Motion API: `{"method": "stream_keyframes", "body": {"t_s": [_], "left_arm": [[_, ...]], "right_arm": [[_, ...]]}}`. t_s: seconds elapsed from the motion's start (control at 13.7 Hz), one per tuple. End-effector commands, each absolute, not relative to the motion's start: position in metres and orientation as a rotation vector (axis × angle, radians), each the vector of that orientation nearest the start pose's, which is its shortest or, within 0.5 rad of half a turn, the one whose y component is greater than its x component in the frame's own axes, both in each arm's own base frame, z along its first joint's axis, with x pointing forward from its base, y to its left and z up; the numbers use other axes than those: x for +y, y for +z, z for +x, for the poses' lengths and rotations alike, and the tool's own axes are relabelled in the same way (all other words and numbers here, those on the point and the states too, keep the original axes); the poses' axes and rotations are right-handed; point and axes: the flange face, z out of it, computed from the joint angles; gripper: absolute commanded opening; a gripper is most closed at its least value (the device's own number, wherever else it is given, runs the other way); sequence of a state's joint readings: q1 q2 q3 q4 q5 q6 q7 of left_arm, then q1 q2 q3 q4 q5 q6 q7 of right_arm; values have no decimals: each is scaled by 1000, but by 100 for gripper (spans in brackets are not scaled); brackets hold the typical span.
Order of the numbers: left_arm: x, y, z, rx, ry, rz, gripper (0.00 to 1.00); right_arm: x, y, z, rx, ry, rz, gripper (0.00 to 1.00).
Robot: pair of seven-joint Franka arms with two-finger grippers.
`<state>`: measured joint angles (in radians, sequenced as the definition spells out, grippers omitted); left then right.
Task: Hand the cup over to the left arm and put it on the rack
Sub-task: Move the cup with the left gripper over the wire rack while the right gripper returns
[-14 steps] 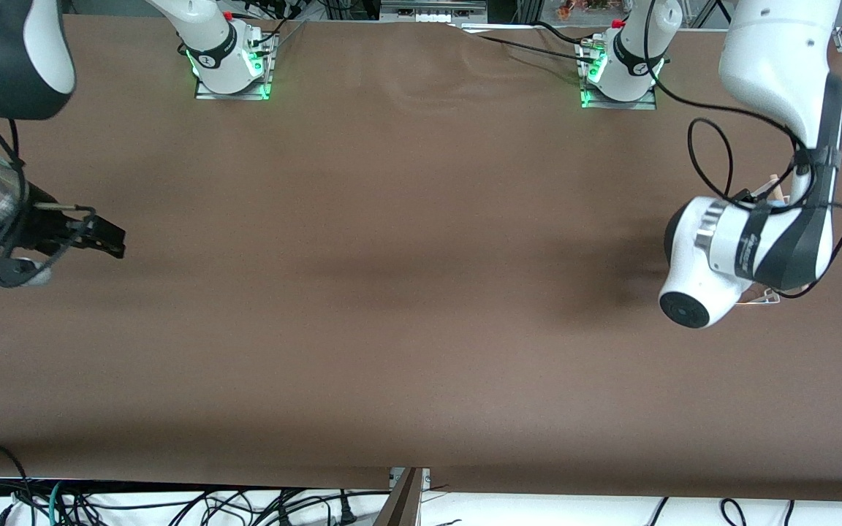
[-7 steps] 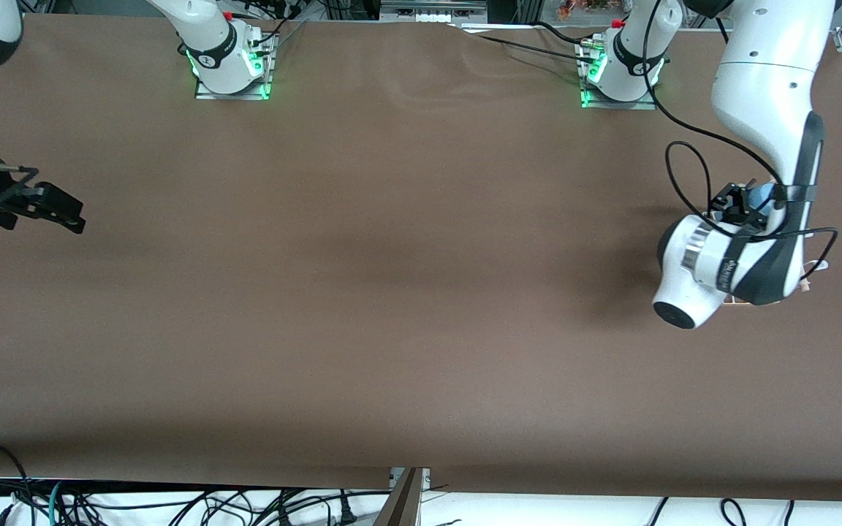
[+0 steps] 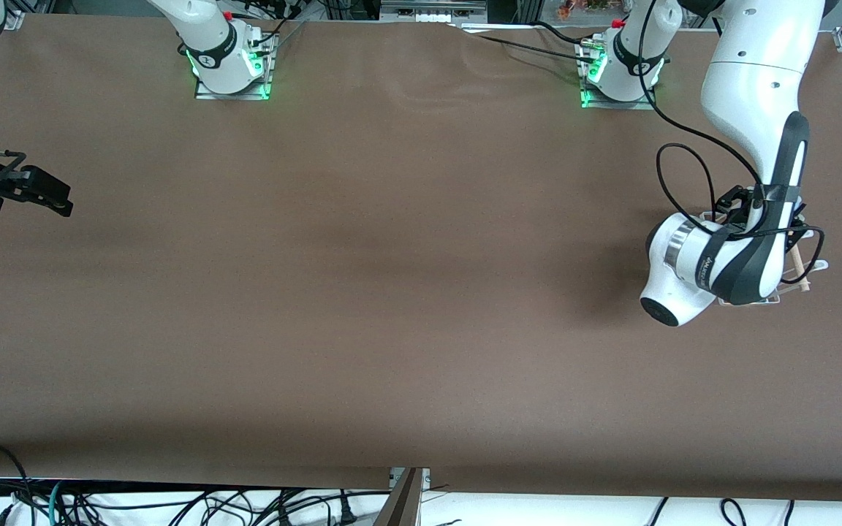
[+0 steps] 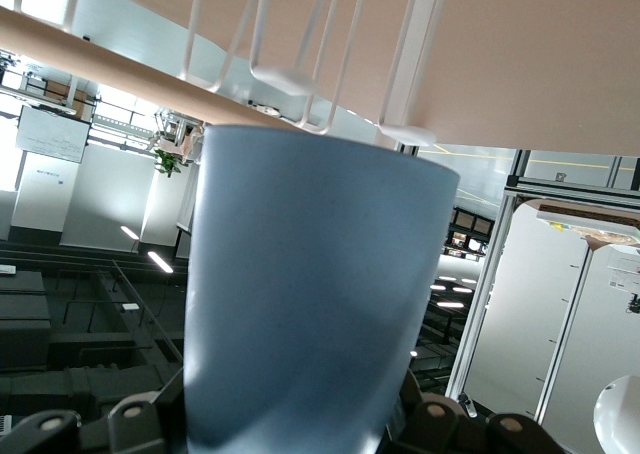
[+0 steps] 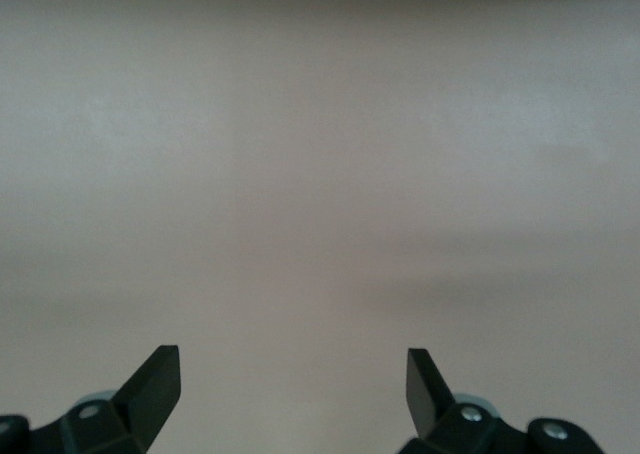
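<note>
The light-blue cup (image 4: 310, 294) fills the left wrist view, with my left gripper (image 3: 737, 204) shut on it. Its rim is close up against the rack's white wire prongs (image 4: 300, 74) and pale dowel (image 4: 100, 54); I cannot tell whether they touch. From the front, the left arm's wrist hangs over the rack (image 3: 799, 269) at the left arm's end of the table and hides the cup. My right gripper (image 3: 52, 197) hovers open over the table's edge at the right arm's end, with nothing between its fingers (image 5: 160, 379).
The brown table (image 3: 392, 292) stretches bare between the two arms. Both bases, the right arm's (image 3: 227, 66) and the left arm's (image 3: 622, 73), stand along its edge farthest from the front camera. A black cable (image 3: 684, 168) loops beside the left arm's wrist.
The left arm's wrist has shifted over the rack with the cup, uncovering the dowel's end. The right arm has drawn back toward its end of the table.
</note>
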<state>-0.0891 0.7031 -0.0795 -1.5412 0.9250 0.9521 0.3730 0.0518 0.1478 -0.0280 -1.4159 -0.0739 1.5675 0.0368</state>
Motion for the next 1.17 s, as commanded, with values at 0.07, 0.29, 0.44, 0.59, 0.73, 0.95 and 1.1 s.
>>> {"method": "stream_keyframes", "body": {"t_s": [0.07, 0.29, 0.44, 0.59, 0.73, 0.95, 1.1], "left_arm": [[25, 252, 582, 580, 1488, -1734, 11], [34, 241, 580, 610, 1460, -1703, 12], [37, 241, 580, 608, 1462, -1708, 12], [37, 239, 579, 609, 1463, -1703, 12], [37, 236, 581, 626, 1443, -1712, 13], [42, 233, 581, 632, 1435, -1722, 14], [42, 233, 582, 636, 1431, -1723, 28]], "right_arm": [[3, 615, 590, -45, 16, -3230, 100], [2, 617, 587, -71, 33, -3228, 100], [2, 619, 582, -56, 69, -3228, 100], [2, 619, 579, -40, 93, -3226, 100], [2, 619, 578, -57, 94, -3225, 100], [2, 621, 577, -39, 91, -3224, 100], [-1, 625, 574, -32, 89, -3212, 100]]}}
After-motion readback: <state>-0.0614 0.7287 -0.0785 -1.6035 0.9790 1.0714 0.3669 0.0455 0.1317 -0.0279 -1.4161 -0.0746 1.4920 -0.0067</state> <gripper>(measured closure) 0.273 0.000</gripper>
